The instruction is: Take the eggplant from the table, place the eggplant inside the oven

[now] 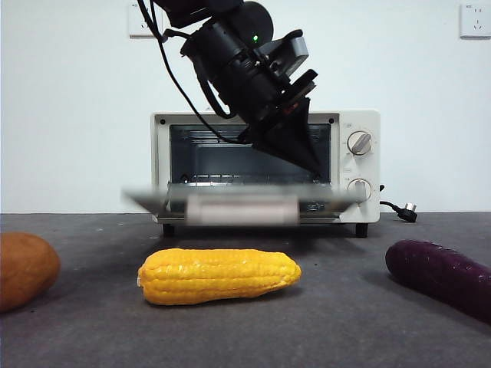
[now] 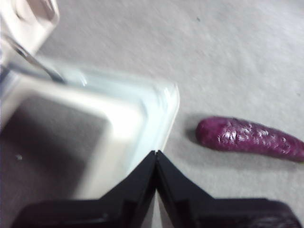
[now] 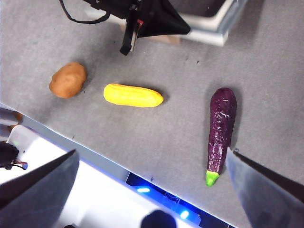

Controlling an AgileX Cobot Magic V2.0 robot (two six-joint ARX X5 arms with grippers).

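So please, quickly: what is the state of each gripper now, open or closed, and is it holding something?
Left gripper: closed, holding nothing, at the cream-white toaster oven's open glass door.
Right gripper: open, holding nothing, above the long dark purple eggplant.

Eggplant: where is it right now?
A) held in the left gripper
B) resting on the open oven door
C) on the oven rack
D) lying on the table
D: the eggplant lies on the table, apart from the corn, while the shut left gripper is at the oven door.
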